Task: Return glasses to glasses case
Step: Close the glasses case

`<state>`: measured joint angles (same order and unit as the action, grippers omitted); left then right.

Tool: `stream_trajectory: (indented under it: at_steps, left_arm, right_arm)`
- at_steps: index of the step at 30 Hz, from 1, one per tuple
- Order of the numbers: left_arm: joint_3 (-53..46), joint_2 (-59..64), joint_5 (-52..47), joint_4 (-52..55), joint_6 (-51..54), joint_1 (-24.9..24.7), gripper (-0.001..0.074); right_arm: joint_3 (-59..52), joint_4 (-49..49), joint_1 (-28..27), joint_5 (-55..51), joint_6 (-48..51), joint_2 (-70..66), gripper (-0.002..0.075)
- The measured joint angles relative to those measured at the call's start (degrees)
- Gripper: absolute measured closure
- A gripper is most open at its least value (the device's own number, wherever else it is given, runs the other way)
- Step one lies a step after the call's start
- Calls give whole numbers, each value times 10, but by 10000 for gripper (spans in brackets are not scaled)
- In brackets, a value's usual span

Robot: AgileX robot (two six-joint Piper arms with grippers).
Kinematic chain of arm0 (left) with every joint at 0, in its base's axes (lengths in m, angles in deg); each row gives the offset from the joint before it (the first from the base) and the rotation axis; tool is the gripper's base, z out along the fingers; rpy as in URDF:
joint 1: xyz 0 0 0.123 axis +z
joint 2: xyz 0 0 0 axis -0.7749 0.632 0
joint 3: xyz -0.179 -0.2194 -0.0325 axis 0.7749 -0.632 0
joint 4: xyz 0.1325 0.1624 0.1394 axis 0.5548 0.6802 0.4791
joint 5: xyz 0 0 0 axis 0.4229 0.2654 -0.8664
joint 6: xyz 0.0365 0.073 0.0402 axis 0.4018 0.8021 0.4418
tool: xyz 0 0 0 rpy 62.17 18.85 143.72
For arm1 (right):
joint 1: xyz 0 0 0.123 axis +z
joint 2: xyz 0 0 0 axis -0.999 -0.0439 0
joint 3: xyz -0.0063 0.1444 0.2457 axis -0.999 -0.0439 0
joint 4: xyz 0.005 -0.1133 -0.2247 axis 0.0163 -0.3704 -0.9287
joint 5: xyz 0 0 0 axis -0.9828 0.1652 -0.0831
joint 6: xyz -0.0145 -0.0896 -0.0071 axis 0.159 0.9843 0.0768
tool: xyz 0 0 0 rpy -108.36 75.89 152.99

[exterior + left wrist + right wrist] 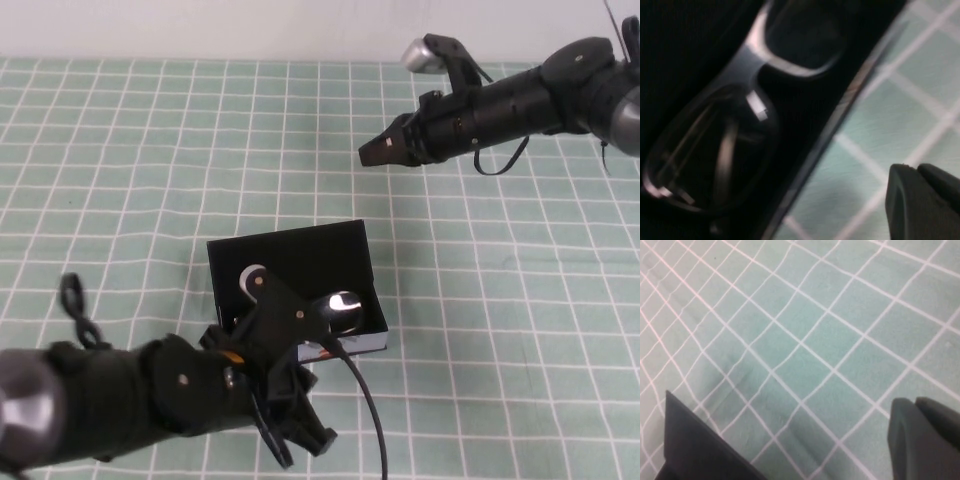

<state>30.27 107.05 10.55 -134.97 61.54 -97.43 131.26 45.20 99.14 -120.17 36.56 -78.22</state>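
Observation:
The glasses case (pixel 300 250) lies open at the table's middle, black inside, lid standing toward the far side, white printed side (pixel 357 345) facing me. The glasses (pixel 345 304) lie inside it; the left wrist view shows their dark frame and lenses (pixel 740 100) on the black floor beside the case's edge (pixel 840 120). My left gripper (pixel 298 435) hangs just in front of the case, open and empty; one finger (pixel 922 205) shows over the cloth. My right gripper (pixel 372 152) is open and empty, held high at the far right over bare cloth (pixel 785 400).
A green cloth with a white grid (pixel 500 330) covers the whole table. A black cable (pixel 365 410) from the left arm trails toward the front edge. A white wall runs behind the table's far edge.

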Motion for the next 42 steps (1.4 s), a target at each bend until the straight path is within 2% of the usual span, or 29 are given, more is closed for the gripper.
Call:
stream_trajectory:
  at_steps: [5, 15, 25, 37, 42]
  left_arm:
    - [0, 52, 48, -6, 0, 0, 741]
    - [0, 55, 54, -6, 6, 0, 741]
    - [4, 55, 35, -6, 9, 58, 740]
    - [6, 55, 30, -6, 12, 76, 740]
    - [6, 55, 29, -9, 13, 76, 740]
  right_arm:
    - [5, 10, 0, -18, 29, -18, 738]
    - [6, 10, 14, -81, 58, -60, 737]
    - [6, -7, 35, -123, 78, -60, 738]
    - [6, -62, 36, -129, 32, 2, 739]
    - [0, -86, 60, -129, 18, 2, 739]
